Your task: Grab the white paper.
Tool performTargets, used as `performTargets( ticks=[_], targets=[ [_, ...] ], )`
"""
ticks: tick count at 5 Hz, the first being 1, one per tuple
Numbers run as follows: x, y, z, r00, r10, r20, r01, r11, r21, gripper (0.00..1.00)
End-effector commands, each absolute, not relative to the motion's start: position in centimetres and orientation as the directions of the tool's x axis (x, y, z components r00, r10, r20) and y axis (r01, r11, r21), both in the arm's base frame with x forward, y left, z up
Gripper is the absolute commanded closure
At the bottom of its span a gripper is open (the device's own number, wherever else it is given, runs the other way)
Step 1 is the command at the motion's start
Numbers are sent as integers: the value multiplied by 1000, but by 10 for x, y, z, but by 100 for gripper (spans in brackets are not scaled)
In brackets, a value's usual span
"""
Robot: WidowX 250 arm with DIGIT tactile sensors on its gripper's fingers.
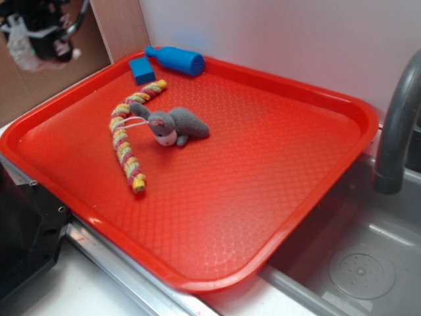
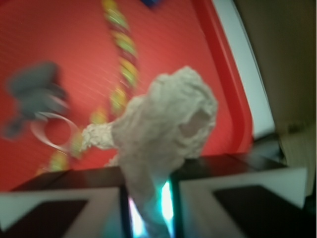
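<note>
Wrist view shows the gripper (image 2: 148, 198) clamped on the white paper (image 2: 166, 129) — the crumpled wad sticks out from between its fingers (image 2: 233, 191), lifted above the red tray (image 2: 39, 54). Only the exterior view places the gripper (image 1: 46, 33) high beyond the tray's (image 1: 276, 217) far-left rim, off the grey plush mouse (image 1: 174, 125) and the braided rope (image 1: 128, 135) — most of the tray floor lies open.

The hand (image 1: 49, 36) is blurred and cropped at the exterior view's corner, its grip indistinct.
</note>
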State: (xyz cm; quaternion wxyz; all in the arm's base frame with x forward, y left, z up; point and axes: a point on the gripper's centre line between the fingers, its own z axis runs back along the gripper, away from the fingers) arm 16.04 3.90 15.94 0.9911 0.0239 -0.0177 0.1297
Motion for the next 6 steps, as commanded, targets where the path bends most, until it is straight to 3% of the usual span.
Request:
performTargets(
  ticks=[1, 3, 6],
  targets=[
    [225, -7, 195, 992, 69, 104, -79, 992, 95, 100],
    [251, -15, 208, 986, 19, 164, -37, 994, 107, 100],
    [236, -13, 215, 986, 26, 166, -29, 1000, 11, 100]
  ],
)
